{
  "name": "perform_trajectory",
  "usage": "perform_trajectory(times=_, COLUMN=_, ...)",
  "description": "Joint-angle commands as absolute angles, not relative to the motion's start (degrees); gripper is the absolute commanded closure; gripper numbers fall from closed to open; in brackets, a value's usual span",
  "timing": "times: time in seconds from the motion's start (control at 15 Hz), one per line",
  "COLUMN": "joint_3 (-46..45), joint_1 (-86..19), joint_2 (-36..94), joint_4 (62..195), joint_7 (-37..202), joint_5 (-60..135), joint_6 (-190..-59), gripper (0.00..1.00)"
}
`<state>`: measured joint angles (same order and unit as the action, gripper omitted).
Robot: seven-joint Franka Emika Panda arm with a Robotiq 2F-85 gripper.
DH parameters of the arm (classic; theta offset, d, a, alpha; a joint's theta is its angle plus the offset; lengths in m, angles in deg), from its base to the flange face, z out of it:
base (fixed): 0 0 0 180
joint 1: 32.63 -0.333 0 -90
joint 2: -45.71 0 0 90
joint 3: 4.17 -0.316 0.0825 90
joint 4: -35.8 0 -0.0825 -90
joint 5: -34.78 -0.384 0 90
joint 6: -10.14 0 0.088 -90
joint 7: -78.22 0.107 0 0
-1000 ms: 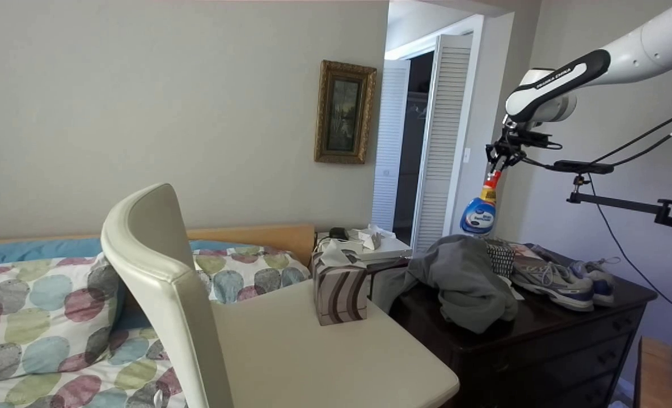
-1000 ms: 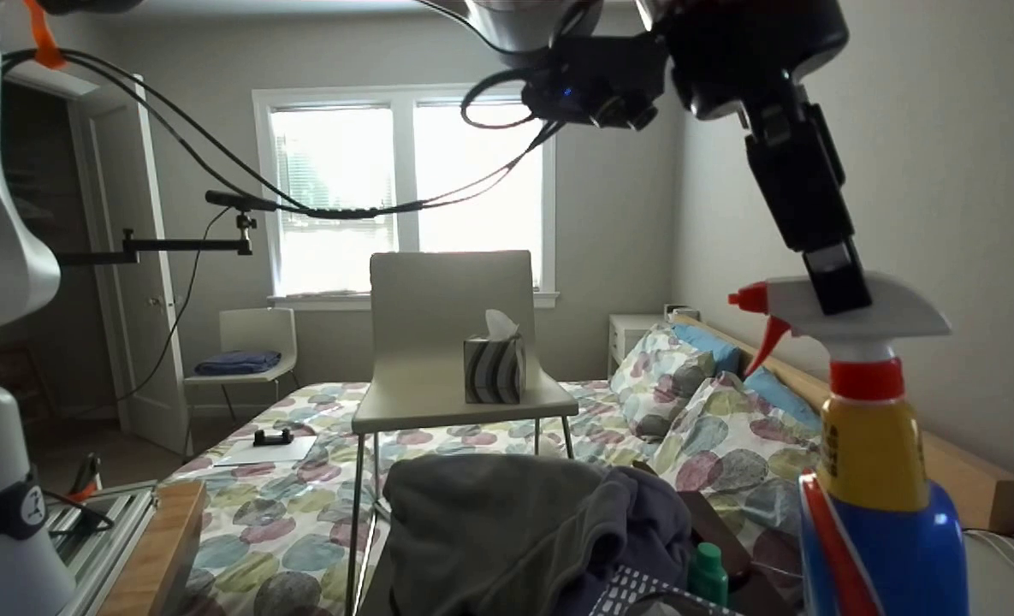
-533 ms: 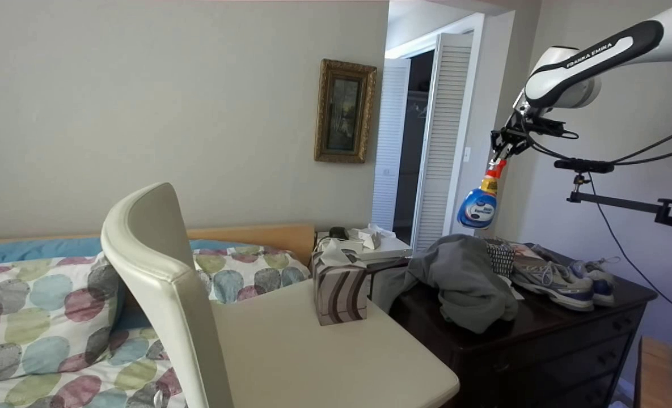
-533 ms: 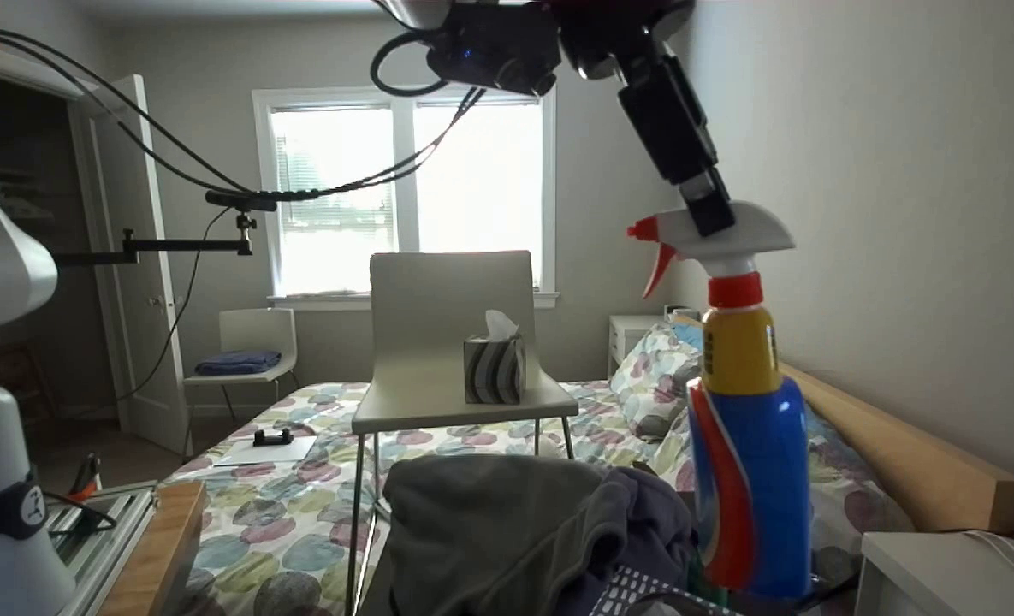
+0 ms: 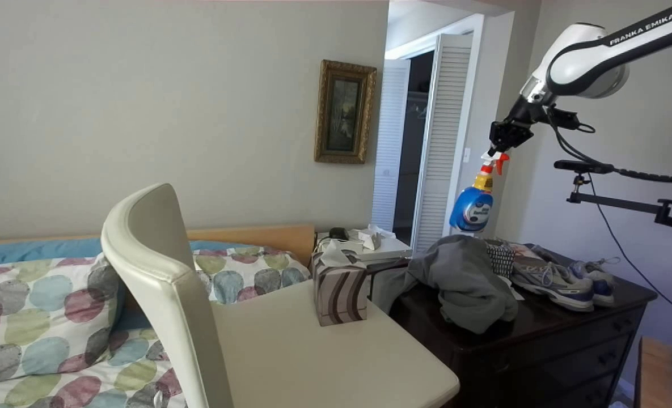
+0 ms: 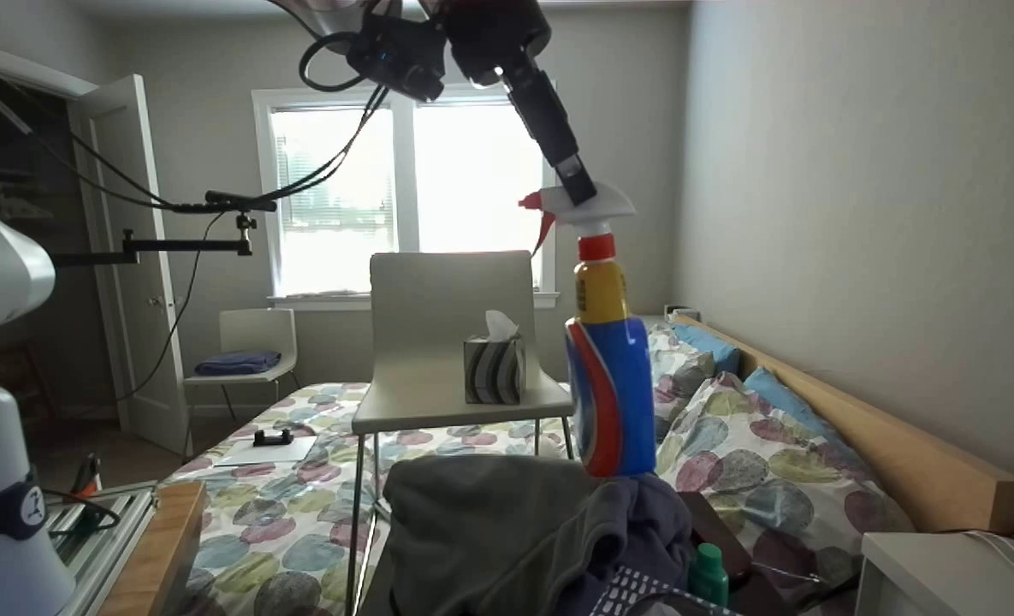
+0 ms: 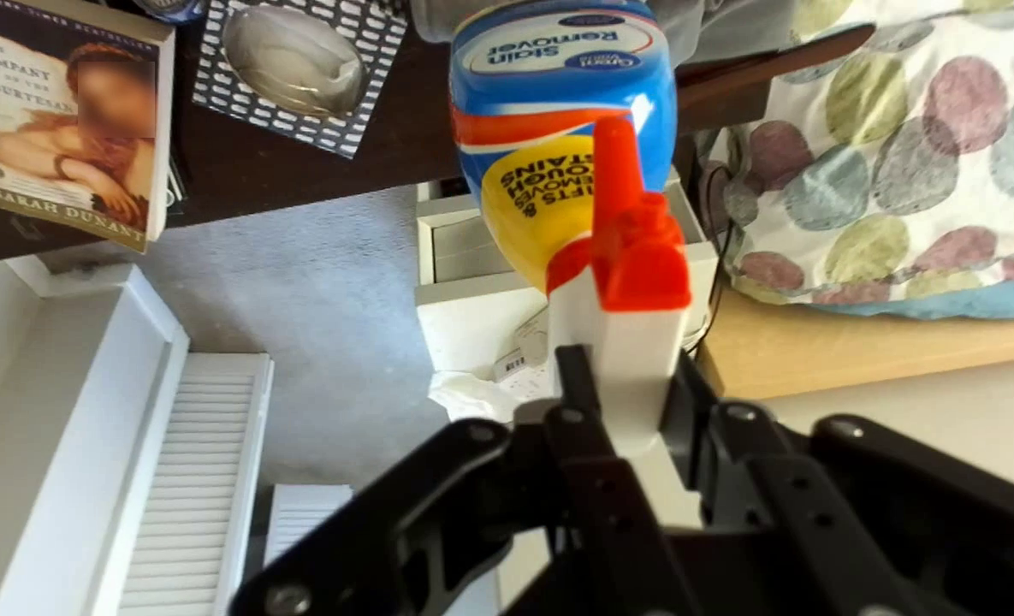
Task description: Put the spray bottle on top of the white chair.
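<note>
My gripper (image 7: pixel 631 376) is shut on the white trigger head of the spray bottle (image 7: pixel 558 128), with one finger on each side of it. The blue bottle hangs below the gripper, slightly tilted, in both exterior views (image 5: pixel 474 209) (image 6: pixel 613 398). It is in the air near the grey clothes; the exact gap beneath it is hard to tell. The white chair (image 5: pixel 324 362) has a broad flat seat and a curved backrest. It also shows in the middle of an exterior view (image 6: pixel 451 325), where the bottle overlaps the seat's right edge. The chair is out of the wrist view.
A striped tissue box (image 5: pixel 340 289) stands on the chair seat. Grey clothes (image 5: pixel 466 277) and shoes (image 5: pixel 557 283) lie on the dark dresser (image 5: pixel 540 345) beside the chair. A green-capped bottle (image 6: pixel 708 573) stands by the clothes. A bed (image 6: pixel 284 513) lies behind the chair.
The gripper has carried the bottle away from the camera and leftward in an exterior view, toward the chair. The bottle has turned a little, so its red trigger shows more clearly.
</note>
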<state>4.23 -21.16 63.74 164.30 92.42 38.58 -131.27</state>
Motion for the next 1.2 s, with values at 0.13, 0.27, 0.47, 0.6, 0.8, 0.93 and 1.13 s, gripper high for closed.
perform_trajectory(times=0.13, joint_3=0.1, joint_1=-24.4, joint_2=74.3, joint_4=173.7, joint_7=84.1, joint_5=39.5, joint_6=-133.6, gripper=0.94)
perform_trajectory(times=0.27, joint_3=-1.1, joint_1=-26.1, joint_2=76.3, joint_4=176.7, joint_7=81.2, joint_5=39.4, joint_6=-134.4, gripper=0.94)
perform_trajectory(times=0.47, joint_3=-3.4, joint_1=-28.8, joint_2=78.8, joint_4=180.9, joint_7=78.1, joint_5=39.8, joint_6=-135.3, gripper=0.94)
perform_trajectory(times=0.6, joint_3=-5.2, joint_1=-31.0, joint_2=82.3, joint_4=184.7, joint_7=76.6, joint_5=39.8, joint_6=-135.5, gripper=0.94)
perform_trajectory(times=0.8, joint_3=-7.7, joint_1=-35.3, joint_2=87.4, joint_4=189.8, joint_7=74.9, joint_5=39.2, joint_6=-135.2, gripper=0.94)
perform_trajectory(times=0.93, joint_3=-9.0, joint_1=-38.7, joint_2=90.0, joint_4=192.9, joint_7=73.8, joint_5=38.8, joint_6=-135.7, gripper=0.94)
perform_trajectory(times=1.13, joint_3=-9.0, joint_1=-37.7, joint_2=84.9, joint_4=191.3, joint_7=76.6, joint_5=38.5, joint_6=-133.4, gripper=0.76)
